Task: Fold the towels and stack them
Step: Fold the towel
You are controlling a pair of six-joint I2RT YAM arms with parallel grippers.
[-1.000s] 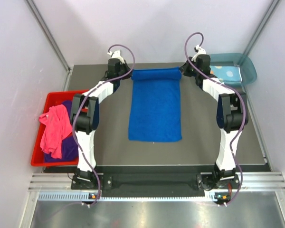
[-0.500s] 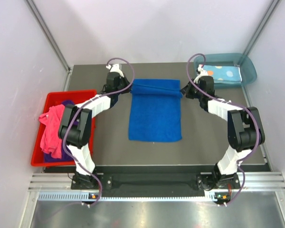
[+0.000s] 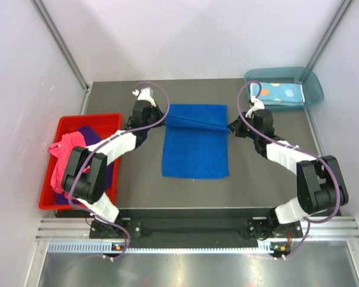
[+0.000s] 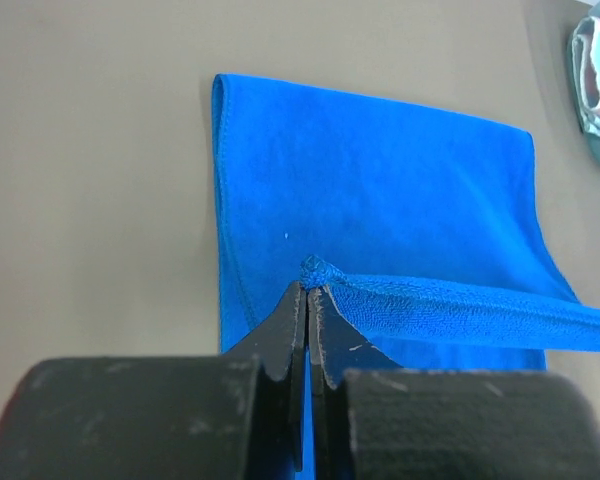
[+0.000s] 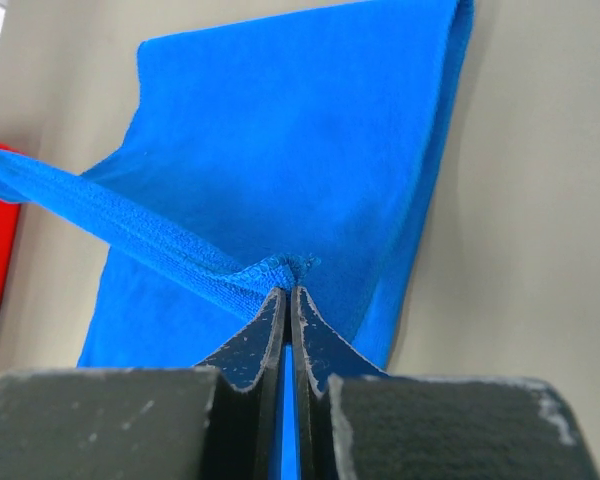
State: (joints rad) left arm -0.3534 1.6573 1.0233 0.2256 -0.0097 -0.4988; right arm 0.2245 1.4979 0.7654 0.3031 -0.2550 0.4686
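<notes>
A royal blue towel [image 3: 195, 146] lies spread in the middle of the table, its far edge lifted and doubled back toward the near side. My left gripper [image 3: 166, 121] [image 4: 309, 288] is shut on that edge's left corner. My right gripper [image 3: 230, 128] [image 5: 289, 290] is shut on its right corner. The held edge [image 4: 460, 305] [image 5: 140, 232] runs taut between the two grippers above the flat part of the towel [image 4: 380, 180] [image 5: 280, 150]. A light blue dotted towel [image 3: 281, 92] lies folded in the teal tray. Pink [image 3: 63, 158] and purple [image 3: 90, 134] towels sit in the red bin.
The red bin [image 3: 51, 200] stands at the table's left edge, close to my left arm. The teal tray [image 3: 312, 84] sits at the back right corner. Bare grey table [image 3: 269, 179] lies on both sides of the blue towel.
Both grippers have drawn the towel's far edge toward the near side, over the flat part. The rolled far edge has opened into a fold, and both arms have bent back.
</notes>
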